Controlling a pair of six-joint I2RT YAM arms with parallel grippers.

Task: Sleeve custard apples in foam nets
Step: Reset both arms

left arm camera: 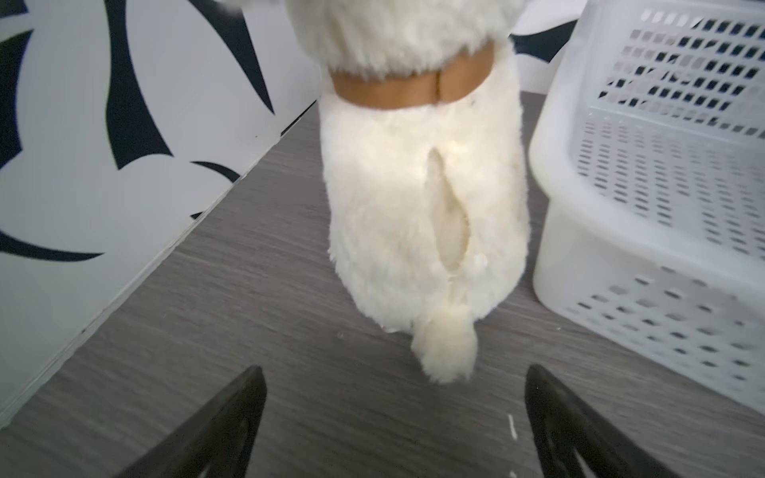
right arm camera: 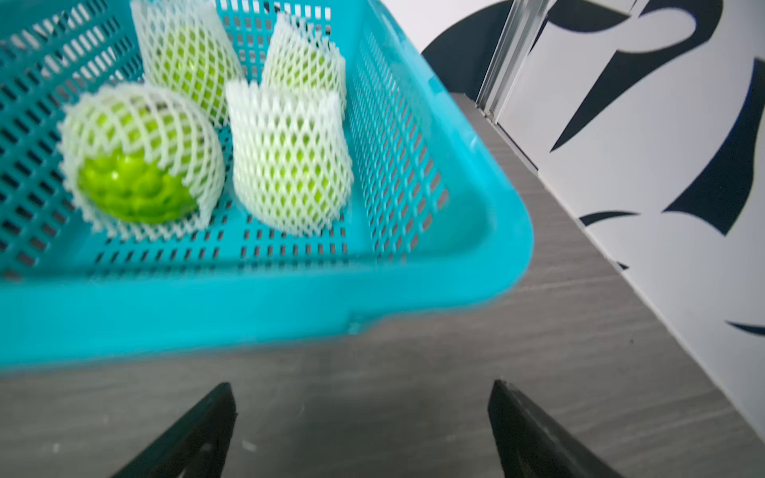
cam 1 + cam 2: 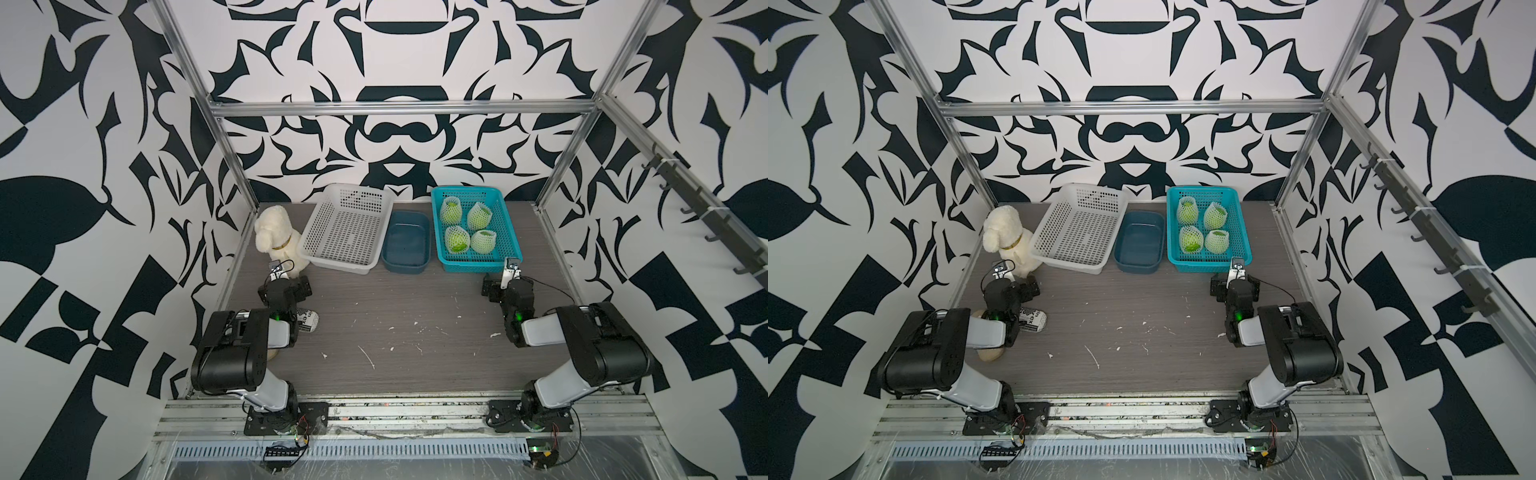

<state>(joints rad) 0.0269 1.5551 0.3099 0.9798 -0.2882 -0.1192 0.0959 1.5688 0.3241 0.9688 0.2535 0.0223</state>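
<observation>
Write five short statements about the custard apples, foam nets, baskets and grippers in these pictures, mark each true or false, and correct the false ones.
1. All four custard apples lie in the teal basket. True.
2. One fruit is bare. False: all four wear foam nets.
3. The dark blue tub stands between the white basket and the teal basket. True.
4. The right gripper is shut on one of the foam nets. False: it is open and holds nothing.
5. The left gripper is open, facing the plush dog. True.

Left arm, right arm folded low; jaws spread wide, seemingly empty.
</observation>
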